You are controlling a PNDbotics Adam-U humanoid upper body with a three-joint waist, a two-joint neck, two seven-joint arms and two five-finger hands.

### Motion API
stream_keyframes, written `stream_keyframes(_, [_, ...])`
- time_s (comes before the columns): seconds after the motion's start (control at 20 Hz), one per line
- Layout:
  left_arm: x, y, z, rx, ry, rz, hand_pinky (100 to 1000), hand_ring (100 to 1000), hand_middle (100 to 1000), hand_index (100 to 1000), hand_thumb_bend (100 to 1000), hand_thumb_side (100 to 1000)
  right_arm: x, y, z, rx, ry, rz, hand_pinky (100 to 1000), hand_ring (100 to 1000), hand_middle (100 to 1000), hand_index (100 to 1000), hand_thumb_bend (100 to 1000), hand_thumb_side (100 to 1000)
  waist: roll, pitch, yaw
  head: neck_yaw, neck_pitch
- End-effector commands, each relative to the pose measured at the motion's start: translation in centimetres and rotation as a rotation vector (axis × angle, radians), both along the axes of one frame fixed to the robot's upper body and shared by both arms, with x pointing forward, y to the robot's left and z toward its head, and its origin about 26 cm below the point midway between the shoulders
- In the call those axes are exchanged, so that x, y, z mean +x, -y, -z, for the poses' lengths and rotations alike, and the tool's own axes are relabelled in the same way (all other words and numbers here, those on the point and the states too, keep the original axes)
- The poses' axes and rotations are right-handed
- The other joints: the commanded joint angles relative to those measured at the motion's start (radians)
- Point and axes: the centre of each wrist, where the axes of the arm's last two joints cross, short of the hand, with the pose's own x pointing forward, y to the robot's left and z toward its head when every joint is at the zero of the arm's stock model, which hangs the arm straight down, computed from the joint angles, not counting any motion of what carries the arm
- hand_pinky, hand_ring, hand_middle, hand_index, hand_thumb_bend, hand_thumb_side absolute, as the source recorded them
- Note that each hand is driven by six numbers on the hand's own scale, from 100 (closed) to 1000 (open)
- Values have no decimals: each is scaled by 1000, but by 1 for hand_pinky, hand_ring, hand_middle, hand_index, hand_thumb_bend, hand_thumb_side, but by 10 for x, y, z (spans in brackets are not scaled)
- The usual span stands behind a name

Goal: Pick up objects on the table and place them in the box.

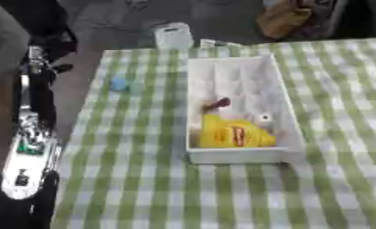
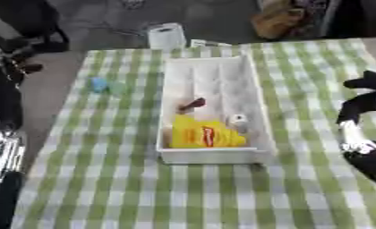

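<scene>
The white rectangular plastic box [image 2: 211, 80] lies lengthwise in the middle of the worktop [image 2: 144, 192], which is covered with a green-and-white checked cloth. The right hand [image 2: 362, 100], black, hangs over the worktop's right edge, well apart from the box; its fingers are too blurred to tell whether they are straight or curled, and nothing shows in its hold. The left hand is not clear to see: only the black and silver left arm [image 1: 28, 147] shows along the left edge, beside the worktop rather than over it.

Inside the box, at its near end, lies a yellow soft packet [image 2: 200, 133] with a red mark on its face; the writing cannot be read. Just beside it to the right is a small white round thing [image 2: 237, 119], and a little farther in, a small dark reddish thing [image 2: 192, 104].

Left of the box, apart from it, a small light-blue thing [image 2: 100, 84] lies on the cloth. Beyond the worktop's far edge stands a white boxy object [image 2: 167, 36].
</scene>
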Motion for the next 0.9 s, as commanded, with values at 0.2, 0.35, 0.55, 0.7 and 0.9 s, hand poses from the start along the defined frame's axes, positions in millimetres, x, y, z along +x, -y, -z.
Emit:
stream_keyframes(0.2, [-1,-2,-7,9,19,-9,707,791,768,809,173,1000,-2,2,-10,-16,31,-2,555,607,728,943,100,520,-11,-22,2,1,-10])
stream_keyframes(0.35, [-1,-3,-7,10,20,-10,707,792,770,809,173,1000,-2,1,-10,-16,31,-2,555,607,728,943,100,520,-11,-21,4,1,-10])
stream_keyframes(0.55, [-1,-2,-8,10,19,-10,707,792,772,811,171,1000,-2,2,-9,-16,30,-1,555,607,728,943,100,520,-12,-20,0,1,-10])
stream_keyframes(0.7, [0,-3,-7,12,15,-14,707,792,772,813,170,1000,-2,2,-9,-16,31,-1,555,607,728,943,100,518,-13,-22,2,1,-8])
stream_keyframes(0.9, [0,-4,-7,13,14,-19,707,792,772,815,170,1000,-2,2,-9,-16,30,-1,555,607,728,943,100,519,-14,-23,4,0,-7])
